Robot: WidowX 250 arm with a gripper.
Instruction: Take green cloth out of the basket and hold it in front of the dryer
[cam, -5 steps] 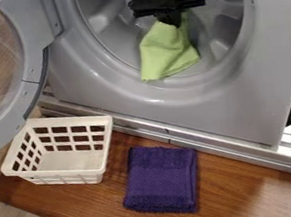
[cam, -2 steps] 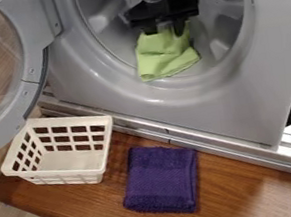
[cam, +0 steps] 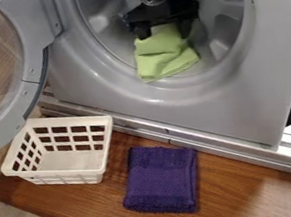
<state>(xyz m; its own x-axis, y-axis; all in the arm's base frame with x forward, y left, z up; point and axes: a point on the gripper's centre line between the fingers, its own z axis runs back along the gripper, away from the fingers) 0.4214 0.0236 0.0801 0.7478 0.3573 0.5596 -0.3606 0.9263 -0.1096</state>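
Green cloth (cam: 162,60) at the dryer's mouth, upper middle of the frame, under a claw (cam: 163,31) with its fingers spread apart.
The cloth is soft and limp, creased into a rough, slanting block against the smooth grey curve of the round dryer opening (cam: 153,92); the claw's two black fingers stand at either side of its upper end. Upper left, the rounded door (cam: 34,72) hangs open. Lower left, a white lattice-sided basket (cam: 74,160) sits on brown, grained wood (cam: 242,183), beside a thick-piled purple towel (cam: 161,179) folded into a rectangle, lower middle.
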